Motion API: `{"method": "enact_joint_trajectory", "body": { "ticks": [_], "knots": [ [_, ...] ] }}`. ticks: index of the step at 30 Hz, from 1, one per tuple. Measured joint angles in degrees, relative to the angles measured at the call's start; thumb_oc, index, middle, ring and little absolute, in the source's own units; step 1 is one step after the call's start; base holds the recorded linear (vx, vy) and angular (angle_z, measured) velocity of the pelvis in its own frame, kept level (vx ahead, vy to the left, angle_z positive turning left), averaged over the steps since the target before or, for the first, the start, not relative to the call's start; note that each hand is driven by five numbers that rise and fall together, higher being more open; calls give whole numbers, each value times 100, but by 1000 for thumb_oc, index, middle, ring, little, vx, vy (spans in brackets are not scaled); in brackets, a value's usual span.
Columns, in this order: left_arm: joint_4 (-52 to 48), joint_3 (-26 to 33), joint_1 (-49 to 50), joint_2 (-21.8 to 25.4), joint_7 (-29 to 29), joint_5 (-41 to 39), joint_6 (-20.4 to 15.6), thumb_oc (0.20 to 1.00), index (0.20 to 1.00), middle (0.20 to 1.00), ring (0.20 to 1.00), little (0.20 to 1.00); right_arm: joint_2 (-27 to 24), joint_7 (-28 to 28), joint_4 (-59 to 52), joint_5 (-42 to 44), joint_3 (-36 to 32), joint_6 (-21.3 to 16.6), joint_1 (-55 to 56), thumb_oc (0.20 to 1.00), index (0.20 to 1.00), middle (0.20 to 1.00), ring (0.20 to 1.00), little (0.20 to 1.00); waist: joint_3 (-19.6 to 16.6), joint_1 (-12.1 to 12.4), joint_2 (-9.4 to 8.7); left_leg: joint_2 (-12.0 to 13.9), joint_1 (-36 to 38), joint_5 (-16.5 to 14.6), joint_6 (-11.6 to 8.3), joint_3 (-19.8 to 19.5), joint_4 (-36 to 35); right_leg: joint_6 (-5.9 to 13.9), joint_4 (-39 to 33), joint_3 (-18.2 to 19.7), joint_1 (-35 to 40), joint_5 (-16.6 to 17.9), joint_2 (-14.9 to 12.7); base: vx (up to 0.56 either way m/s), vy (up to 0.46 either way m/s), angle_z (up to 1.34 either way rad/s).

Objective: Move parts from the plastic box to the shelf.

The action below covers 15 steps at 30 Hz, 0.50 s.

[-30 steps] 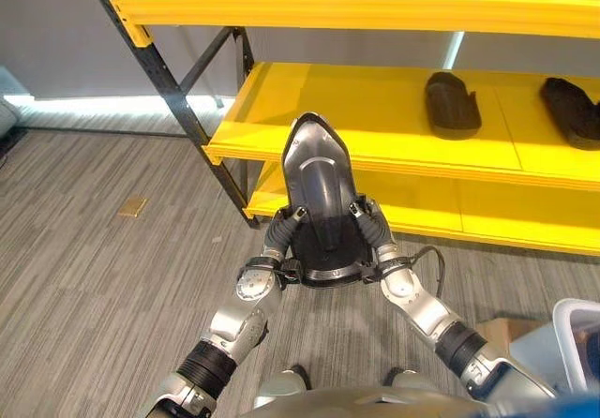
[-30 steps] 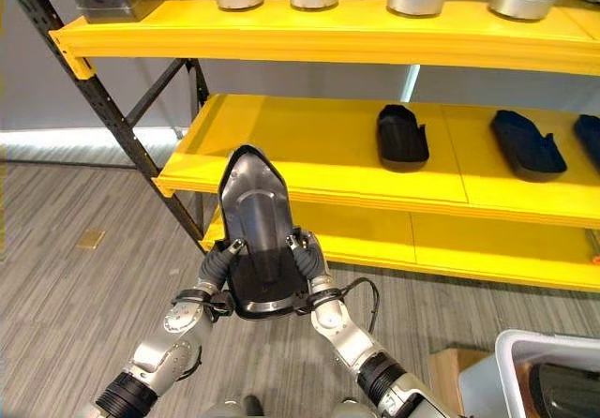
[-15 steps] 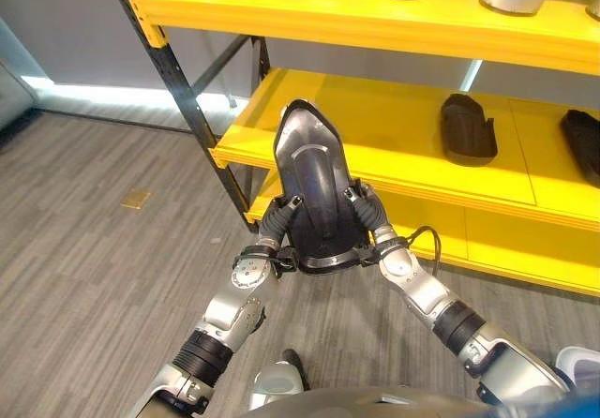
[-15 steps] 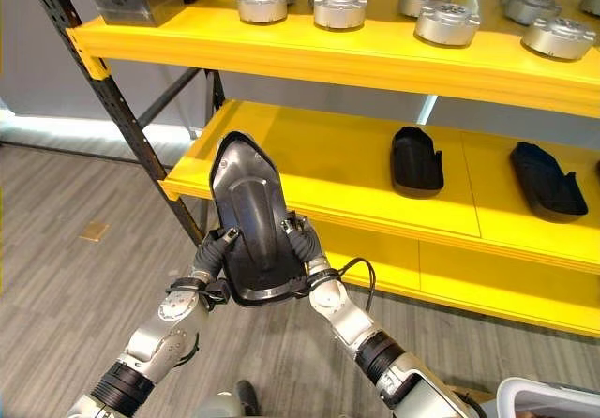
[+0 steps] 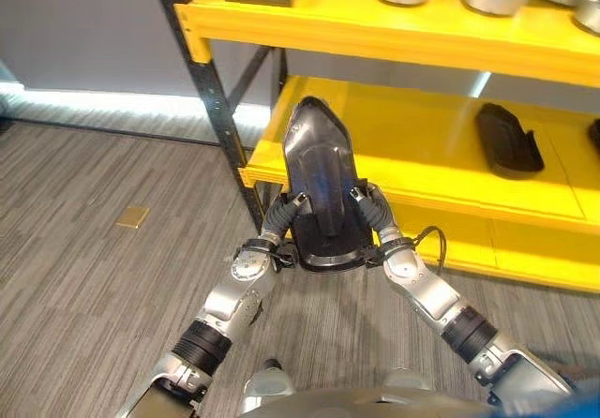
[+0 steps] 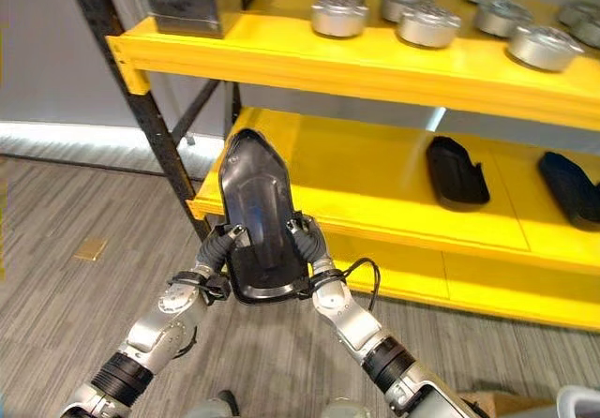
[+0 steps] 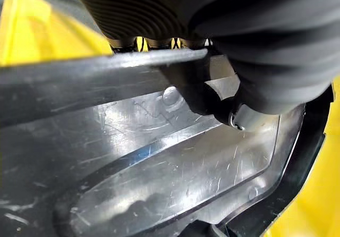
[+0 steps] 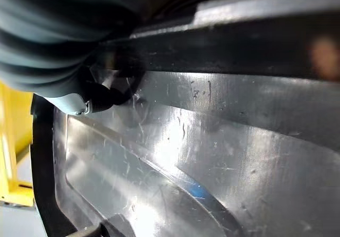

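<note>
In front of the yellow steel shelf rack with black uprights (image 5: 394,34), the robot carries a large dark glossy moulded plastic shell with a pointed nose and a raised central ridge (image 5: 322,184), pinched between both hands: the left hand (image 5: 281,214) clamps the shell's edge at about 8 o'clock and the right hand (image 5: 367,209) the edge at about 4 o'clock, each with the thumb curled over the shiny inner face and the fingers behind the rim, as both wrist views confirm. The pointed nose aims toward 12 o'clock and overlaps the front lip of the middle yellow shelf board (image 5: 441,141) as seen from the head, but the shell is held in the air, not yet set down. On that same board, toward 2 o'clock from the shell, lies a similar black moulded part (image 5: 508,140), so some of the job looks done already; the upper board holds round silver metal castings (image 6: 428,24) and a dark grey rectangular block (image 6: 195,6) at its left end. What is left for this piece, in my judgement, is to carry it forward over the bare left stretch of the middle board, lower it and let go. Against the frame half a second ago, the rack sits larger and lower in the head views and the left upright has shifted toward 3 o'clock, which reads as the camera closing in; the grip on the shell looks unchanged.
</note>
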Motion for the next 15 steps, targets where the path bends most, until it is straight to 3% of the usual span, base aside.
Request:
{"method": "enact_joint_trajectory", "body": {
  "ticks": [2,4,6,7,8,9,10,11,13,15],
  "knots": [
    [-5,-8,-8,-6,0,0,19,200,200,200,200,200,-10,-13,-18,-1,-1,1,10,200,200,200,200,200,-35,-41,71,-1,25,-7,38,-3,-57,-95,218,-2,-178,144,-22,137,205,-6],
    [-35,-4,-84,-3,-2,8,24,200,200,200,200,200,-16,-79,-127,-2,-52,40,10,200,200,200,200,200,-18,100,149,134,95,-37,80,236,-58,-175,898,-100,-659,337,-75,105,106,-51],
    [-85,-14,-183,30,-3,9,38,200,200,200,200,200,29,-126,-193,-13,-113,44,9,200,200,200,200,200,10,74,153,226,133,-130,118,281,-76,-98,1219,-125,-1076,167,104,167,-20,-34],
    [-96,-16,-168,30,-1,10,62,200,200,200,200,200,0,-114,-213,-60,-144,34,44,200,200,200,200,200,5,-9,109,218,218,-143,85,343,-107,-168,960,-51,-1221,183,364,231,-177,-11],
    [-99,-27,-136,12,-1,12,75,200,200,200,200,200,-13,-94,-219,-77,-151,5,101,200,200,200,200,200,-13,-25,68,182,300,-156,34,353,-133,-164,596,-58,-1156,220,448,218,-229,-8],
    [-112,-29,-65,-22,0,15,87,200,200,200,200,200,-15,-69,-212,-111,-151,-15,158,200,200,200,200,200,-16,-46,67,148,395,-185,-55,359,-161,-318,274,-60,-964,103,489,204,-252,-16],
    [-115,-13,-32,-87,4,24,96,200,200,200,200,200,-43,-41,-202,-115,-159,-49,174,200,200,200,200,200,7,-75,140,182,423,-206,-116,357,-178,-407,57,-35,-871,54,587,146,-183,-18],
    [-115,2,-20,-167,16,69,141,200,200,200,200,200,-91,-21,-200,-114,-167,-77,191,200,200,200,200,200,34,-104,248,239,416,-185,-152,370,-209,-367,-36,-66,-857,84,650,158,-173,-12],
    [-107,27,-10,-259,30,82,192,200,200,200,200,200,-145,26,-201,-113,-186,-85,197,200,200,200,200,200,78,-209,312,271,385,-134,-194,378,-264,-424,38,-59,-901,100,710,186,-271,-14],
    [-88,10,-36,-379,35,145,288,200,200,200,200,200,-275,55,-220,-101,-208,-142,265,200,200,200,200,200,175,-352,384,413,425,-122,-260,286,-320,-355,968,-4,-1294,22,632,255,-375,7]
  ]
}}
